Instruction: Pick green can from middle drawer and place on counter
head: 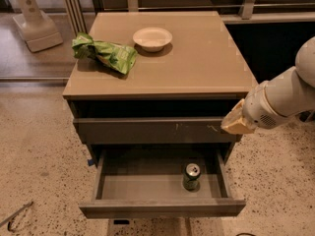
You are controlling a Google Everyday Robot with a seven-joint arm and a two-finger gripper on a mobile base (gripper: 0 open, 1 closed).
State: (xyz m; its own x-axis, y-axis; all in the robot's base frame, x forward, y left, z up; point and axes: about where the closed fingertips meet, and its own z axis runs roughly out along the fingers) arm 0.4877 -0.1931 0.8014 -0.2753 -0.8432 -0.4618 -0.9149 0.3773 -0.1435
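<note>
While the gripper (235, 123) hovers at right, state unclear, the dark, silver-topped green can (191, 176) stands upright in the middle drawer (162, 208).

The single camera looked down from above and in front of the grey cabinet (78, 109), facing its drawer fronts. It was tilted steeply enough that the whole counter (197, 58) and the inside of the pulled-out middle drawer (162, 208) both showed. It stood fairly near: the cabinet filled the middle of the view, with speckled floor (34, 146) on either side and the drawer's front panel close to the bottom edge. The arm (290, 95) crossed the right edge, and the gripper (235, 123) sat at the cabinet's right front corner, level with the scratched drawer front (152, 131).
</note>
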